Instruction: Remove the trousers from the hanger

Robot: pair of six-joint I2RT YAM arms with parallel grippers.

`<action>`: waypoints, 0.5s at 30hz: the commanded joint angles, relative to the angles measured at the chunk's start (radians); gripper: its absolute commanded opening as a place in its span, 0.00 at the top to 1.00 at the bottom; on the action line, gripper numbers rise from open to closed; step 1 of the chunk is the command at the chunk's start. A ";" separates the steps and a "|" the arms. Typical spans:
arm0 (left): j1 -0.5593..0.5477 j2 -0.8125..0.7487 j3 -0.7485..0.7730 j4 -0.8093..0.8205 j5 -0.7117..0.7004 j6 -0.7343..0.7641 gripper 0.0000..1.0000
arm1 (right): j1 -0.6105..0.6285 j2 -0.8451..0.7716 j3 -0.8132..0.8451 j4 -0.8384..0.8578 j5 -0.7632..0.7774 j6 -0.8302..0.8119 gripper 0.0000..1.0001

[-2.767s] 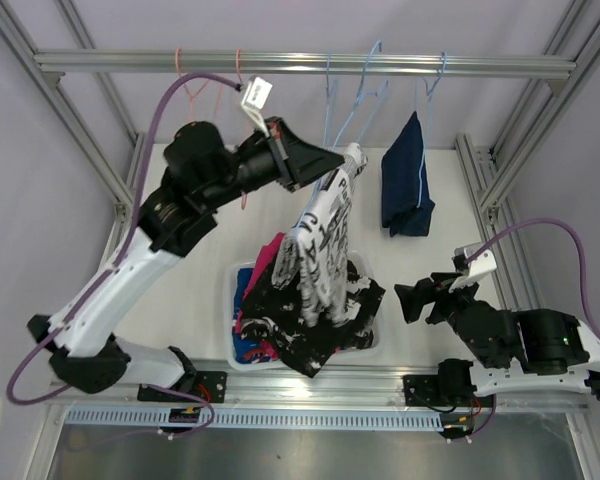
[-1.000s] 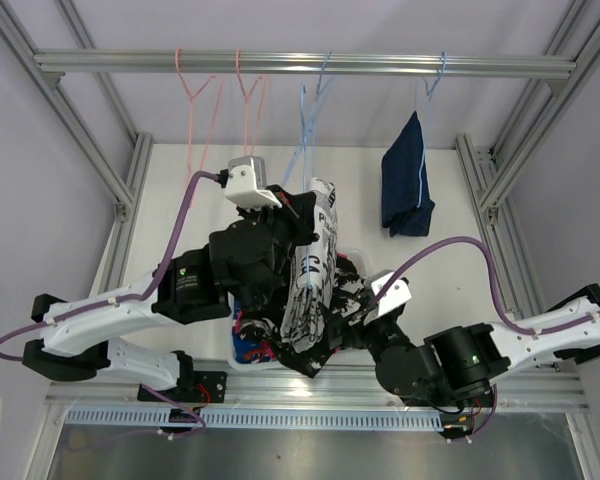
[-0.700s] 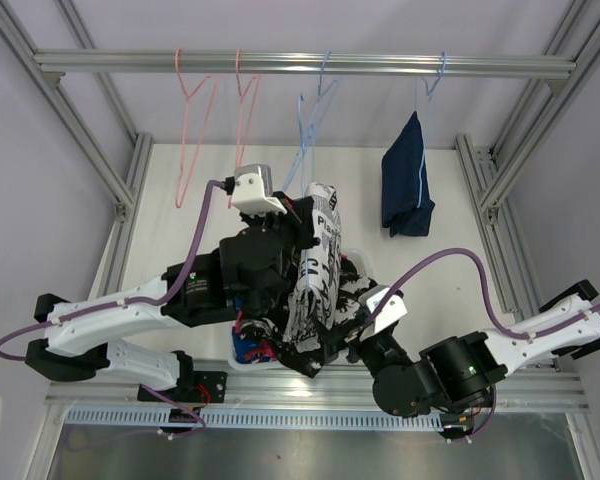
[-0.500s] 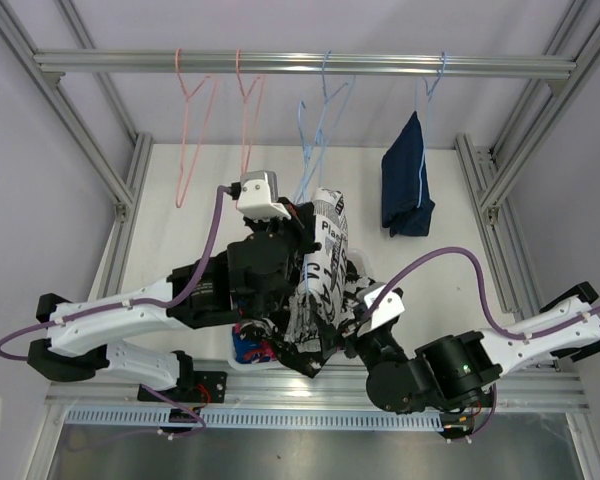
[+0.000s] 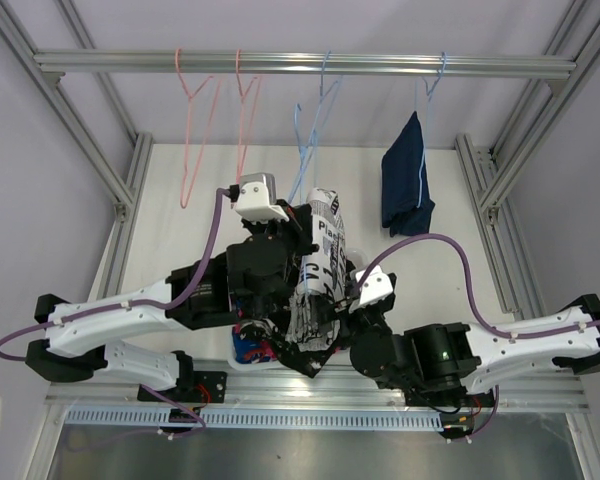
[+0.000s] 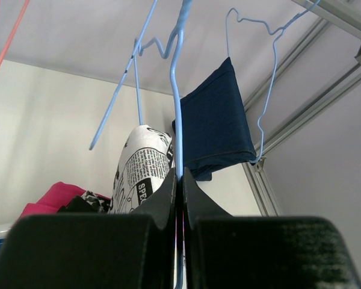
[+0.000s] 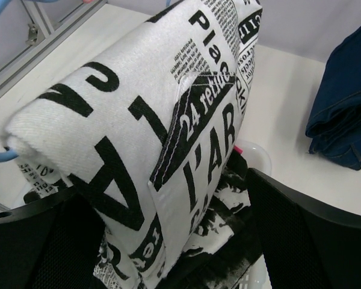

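The white trousers with black print (image 5: pixel 320 270) hang folded over a blue hanger (image 6: pixel 178 108). My left gripper (image 5: pixel 302 222) is shut on that hanger's wire (image 6: pixel 179 178), with the trousers (image 6: pixel 141 162) just beyond it. My right gripper (image 5: pixel 336 308) is open. Its fingers (image 7: pixel 313 241) stand on either side of the trousers' lower fold (image 7: pixel 168 132), which lies between them. The dark blue denim trousers (image 5: pixel 405 180) hang on a blue hanger at the right and also show in the left wrist view (image 6: pixel 216 126). Black-and-white patterned trousers (image 7: pixel 259 241) and pink cloth (image 6: pixel 54 198) lie in the basket below.
A white basket (image 7: pixel 257 158) sits under the arms at the table's front centre. Two bare pink hangers (image 5: pixel 192 130) and another bare blue hanger (image 6: pixel 135 66) hang from the metal rail (image 5: pixel 130 63). Frame posts run along both sides.
My left arm has brought the hanger and printed trousers down over the basket. My right arm has swung in from the right, and its open fingers now straddle the trousers.
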 commanded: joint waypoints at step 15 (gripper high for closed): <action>-0.029 -0.044 -0.005 -0.066 -0.006 -0.089 0.99 | -0.115 0.118 -0.025 0.263 0.019 -0.177 0.09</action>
